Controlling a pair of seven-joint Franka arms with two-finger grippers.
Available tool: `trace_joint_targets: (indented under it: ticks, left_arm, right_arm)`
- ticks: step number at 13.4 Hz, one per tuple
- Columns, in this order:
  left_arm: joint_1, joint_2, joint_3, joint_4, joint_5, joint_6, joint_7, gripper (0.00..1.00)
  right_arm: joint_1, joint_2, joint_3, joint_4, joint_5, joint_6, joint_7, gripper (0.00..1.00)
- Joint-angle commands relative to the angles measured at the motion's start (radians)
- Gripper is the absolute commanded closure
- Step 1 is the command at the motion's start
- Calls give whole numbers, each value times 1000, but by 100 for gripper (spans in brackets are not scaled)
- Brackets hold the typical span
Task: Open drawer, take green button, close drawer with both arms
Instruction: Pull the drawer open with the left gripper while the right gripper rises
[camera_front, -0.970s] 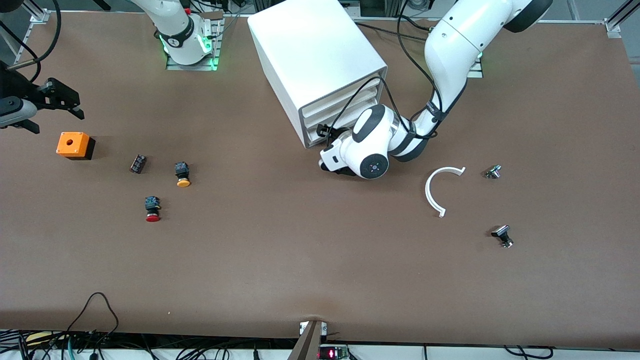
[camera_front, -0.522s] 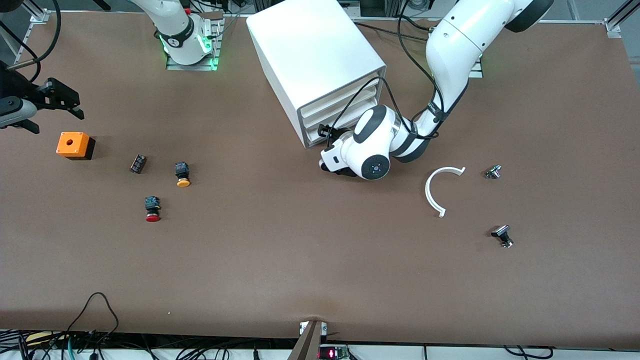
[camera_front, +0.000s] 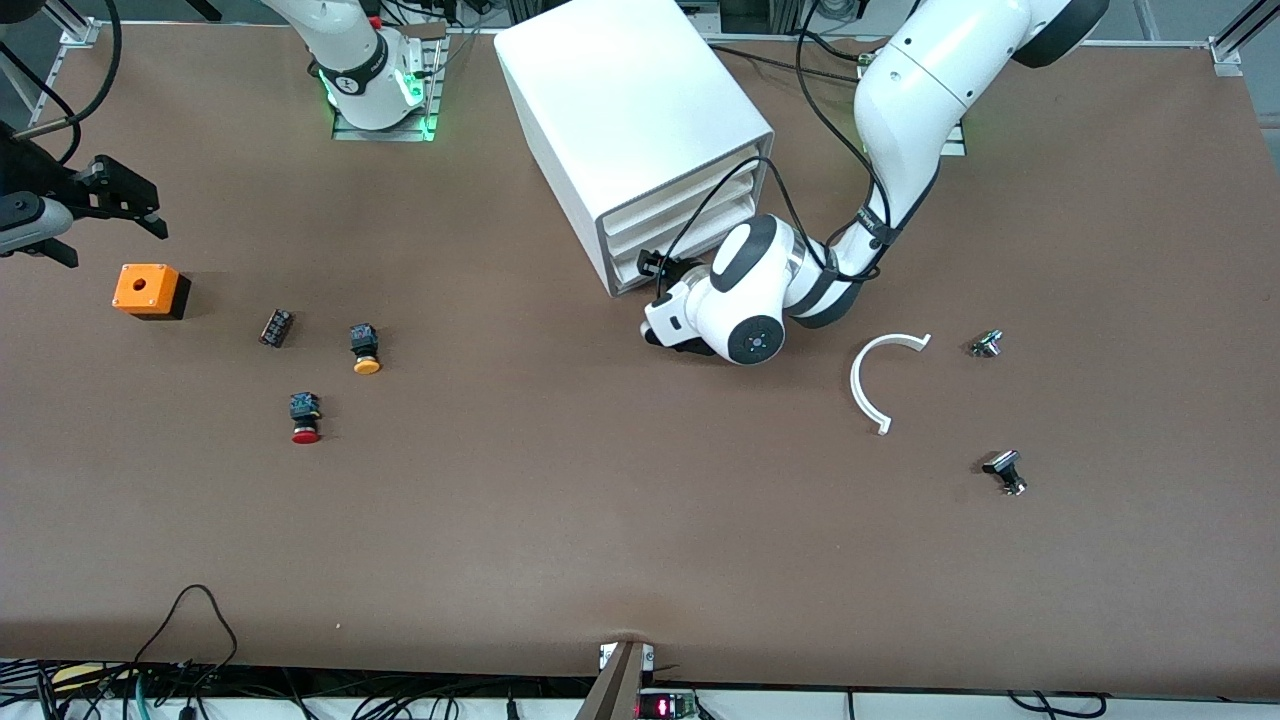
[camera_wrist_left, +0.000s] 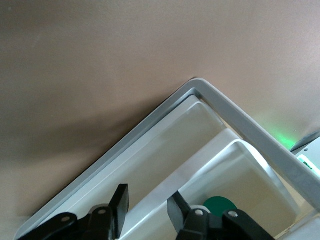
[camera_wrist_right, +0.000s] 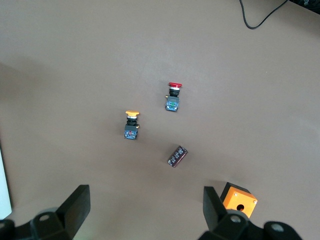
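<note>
Brown matte worktop (camera_front: 560, 500) with a white drawer cabinet (camera_front: 625, 120) toward the robot bases, its stacked drawers facing the left arm's end. The left gripper (camera_wrist_left: 147, 212) sits low at the cabinet front, fingers (camera_wrist_left: 120, 200) clenched on the front lip of the bottommost drawer (camera_wrist_left: 200, 165), one finger outside the lip and one inside. The drawer looks barely out, if at all. A round green cap, likely the button (camera_wrist_left: 220, 204), shows inside it just beside the inner finger, partly hidden. The right gripper (camera_wrist_right: 145, 205) waits with fingers spread wide and empty, up over the right arm's end of the worktop near the orange box (camera_front: 150, 290). The orange-capped button (camera_front: 365, 347), red-capped button (camera_front: 305, 417) and small dark block (camera_front: 276, 327) lie apart on the worktop there; not the targets. A white curved piece (camera_front: 913, 342) and two small metal parts lie toward the left arm's end. Step in hand, as I judge it: pull the drawer open. Do it well by pulling straight along the drawer's slide line, level, no lift or twist, slowly, since the light cabinet may drag along. Stop once the green cap is fully exposed, leaving room for the right gripper to come in from above.
</note>
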Motion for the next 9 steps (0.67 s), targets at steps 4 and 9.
trace_joint_targets:
  ticks: [4, 9]
  left_arm:
    - [23, 82, 33, 79, 18, 28, -38, 66]
    - [38, 89, 79, 107, 20, 26, -35, 65]
  right_arm:
    - [-4, 11, 9, 26, -1, -11, 6, 0]
    - [-4, 21, 8, 26, 1, 0, -4, 0]
